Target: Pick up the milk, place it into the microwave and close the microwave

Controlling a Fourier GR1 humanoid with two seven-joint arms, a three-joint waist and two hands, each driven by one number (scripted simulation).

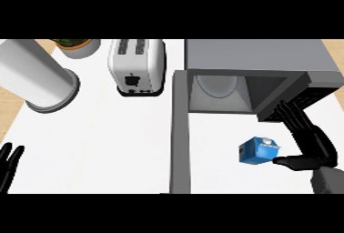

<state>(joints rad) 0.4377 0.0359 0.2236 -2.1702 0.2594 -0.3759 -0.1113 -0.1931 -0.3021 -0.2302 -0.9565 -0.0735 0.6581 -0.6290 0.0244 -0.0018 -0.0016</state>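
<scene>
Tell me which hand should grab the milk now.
Right. The right hand is open right beside the milk, thumb near the carton, in front of the open microwave. The left hand rests at the counter's far left edge.

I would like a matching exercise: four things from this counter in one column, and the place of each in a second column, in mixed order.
Things:
1. milk
2. toaster
3. microwave door
4. left hand

Places:
A. at the view's lower left edge, resting open
B. swung open, left of the milk
C. by the right hand, in front of the open microwave
D. at the back, left of the microwave

Pairs: 1-C, 2-D, 3-B, 4-A
</scene>
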